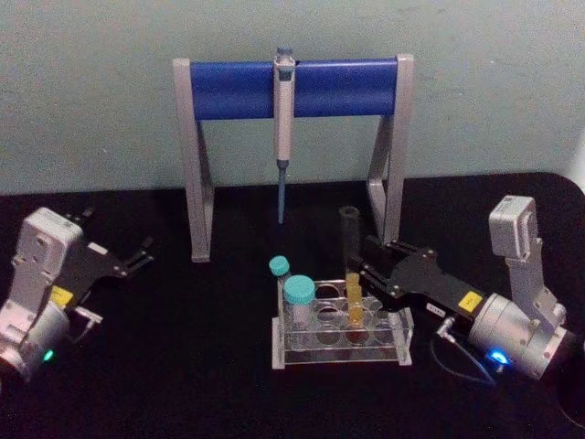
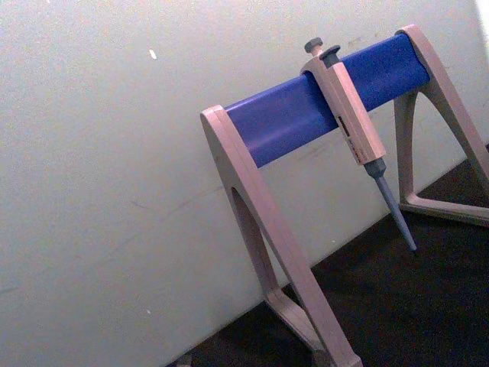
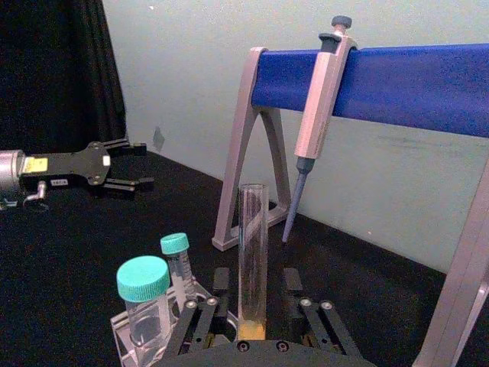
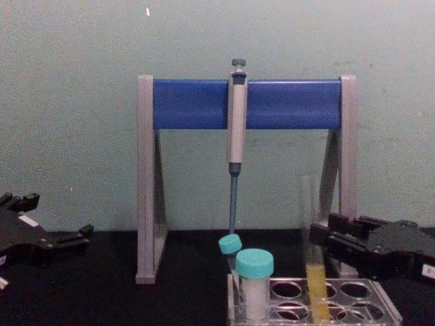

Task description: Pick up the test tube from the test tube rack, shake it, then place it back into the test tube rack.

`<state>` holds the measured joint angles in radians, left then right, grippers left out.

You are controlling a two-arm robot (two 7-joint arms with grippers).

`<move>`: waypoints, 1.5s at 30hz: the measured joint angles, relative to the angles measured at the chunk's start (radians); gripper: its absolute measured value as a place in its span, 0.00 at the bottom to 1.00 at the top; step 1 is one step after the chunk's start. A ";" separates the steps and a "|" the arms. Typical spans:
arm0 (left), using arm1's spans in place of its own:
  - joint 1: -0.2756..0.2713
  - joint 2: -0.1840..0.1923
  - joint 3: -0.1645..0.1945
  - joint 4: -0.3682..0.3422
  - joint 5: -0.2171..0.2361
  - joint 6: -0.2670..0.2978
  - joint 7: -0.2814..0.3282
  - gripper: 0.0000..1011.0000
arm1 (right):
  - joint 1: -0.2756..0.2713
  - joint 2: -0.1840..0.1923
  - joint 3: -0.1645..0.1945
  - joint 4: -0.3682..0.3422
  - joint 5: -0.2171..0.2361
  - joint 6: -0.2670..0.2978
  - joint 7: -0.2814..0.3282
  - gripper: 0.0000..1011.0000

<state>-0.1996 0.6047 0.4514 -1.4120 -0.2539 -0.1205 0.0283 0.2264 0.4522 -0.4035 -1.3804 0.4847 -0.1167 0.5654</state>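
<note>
Jaws of the right gripper (image 1: 358,268), reaching in from the lower right of the head view, stand parted on either side of the test tube (image 1: 351,265), bracketing its middle without visibly pressing the glass. In the right wrist view the tube (image 3: 252,260) rises upright between the two fingers (image 3: 221,281), yellow-orange liquid pooled at its foot. It remains seated in a rear hole of the test tube rack (image 1: 399,352), at lower centre of the head view, beside two teal-capped vials (image 1: 299,297). Judged from this, the right gripper is at the releasing stage: the next move calls for a wider opening, then a withdrawal clear of the tube. The left gripper (image 1: 137,256) is held idle and open above the worktop (image 1: 183,366) at left. Behind, a pipette (image 1: 283,128) hangs from the blue-barred stand (image 1: 228,89).
</note>
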 joint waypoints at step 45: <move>0.000 0.000 0.000 0.000 0.000 0.000 0.000 1.00 | -0.216 -0.033 0.187 -0.141 -0.145 -0.092 -0.367 0.99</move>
<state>-0.1995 0.6047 0.4514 -1.4120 -0.2539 -0.1205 0.0283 0.0102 0.4194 -0.2166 -1.5211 0.3396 -0.2090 0.1986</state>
